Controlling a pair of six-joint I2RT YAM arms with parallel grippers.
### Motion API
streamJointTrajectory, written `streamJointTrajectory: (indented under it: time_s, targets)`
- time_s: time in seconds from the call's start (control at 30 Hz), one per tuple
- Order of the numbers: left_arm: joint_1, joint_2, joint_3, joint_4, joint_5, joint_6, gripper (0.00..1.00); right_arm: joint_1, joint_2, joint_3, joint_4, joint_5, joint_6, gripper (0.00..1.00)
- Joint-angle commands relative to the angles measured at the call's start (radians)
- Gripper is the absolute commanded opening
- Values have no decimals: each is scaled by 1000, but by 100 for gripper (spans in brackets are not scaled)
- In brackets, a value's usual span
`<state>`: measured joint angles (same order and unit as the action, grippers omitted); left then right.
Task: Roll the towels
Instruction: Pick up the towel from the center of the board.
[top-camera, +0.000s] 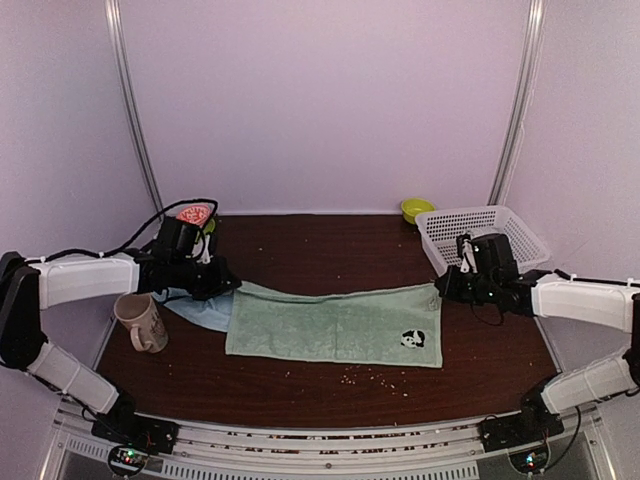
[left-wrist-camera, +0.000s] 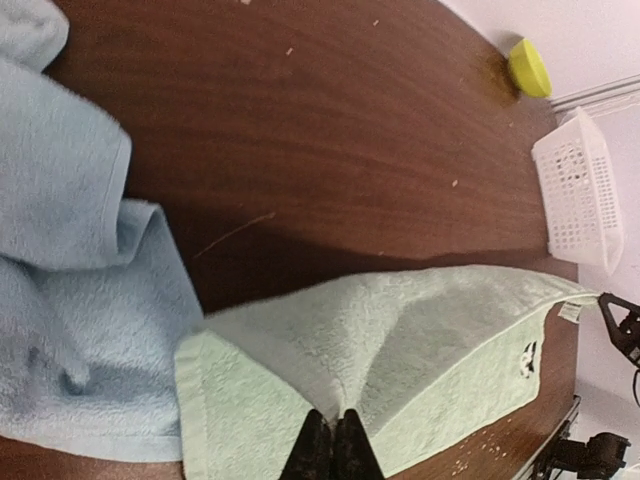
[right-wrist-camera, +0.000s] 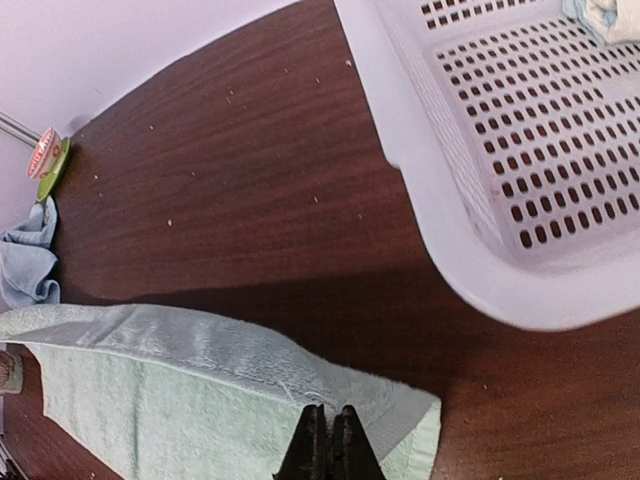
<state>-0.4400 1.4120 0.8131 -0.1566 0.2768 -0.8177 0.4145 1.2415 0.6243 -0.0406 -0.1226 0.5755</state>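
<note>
Top external view.
- Surface (top-camera: 320, 250): dark wood, crumbs scattered on the arm-base side of both jaws.
- Green towel (top-camera: 330, 325): lies flat and unrolled, stretched between the two pairs of jaws. Its far long edge is tented up at each end.
- Blue towel (top-camera: 205, 310): bunched under and beside the left jaws, partly tucked beneath the green towel's left end. Not yet rolled.
- Basket (top-camera: 500, 225): just behind the right jaws, apart from the cloth.
- Mug (top-camera: 140, 322): near the left jaws, on the arm-base side.
- Panda mark (top-camera: 413, 339): on the towel corner nearest the right arm's base.

Left jaws: clenched on the green towel's far edge near its left corner. Right jaws: clenched on the far right corner.

Judgement: early stage, straightening or folding the green towel lengthwise before rolling. The next move calls for both arms to travel together, keeping the edge taut and level.
</note>
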Motion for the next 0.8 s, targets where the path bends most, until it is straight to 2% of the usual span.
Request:
streamJointTrajectory:
  time_s: [0.0,0.33,0.77]
  targets:
    - [6,-14,-74,33,1,4,0,2,-47,-79,-3,-5,14,0]
    - [6,-67,-96,-7,-6,16,0,10,-126,-120,-48,-21,8,0]
    - [7,-82,-88,-76,-11,47,0,89,-187,-186,-74,-12,63,0]
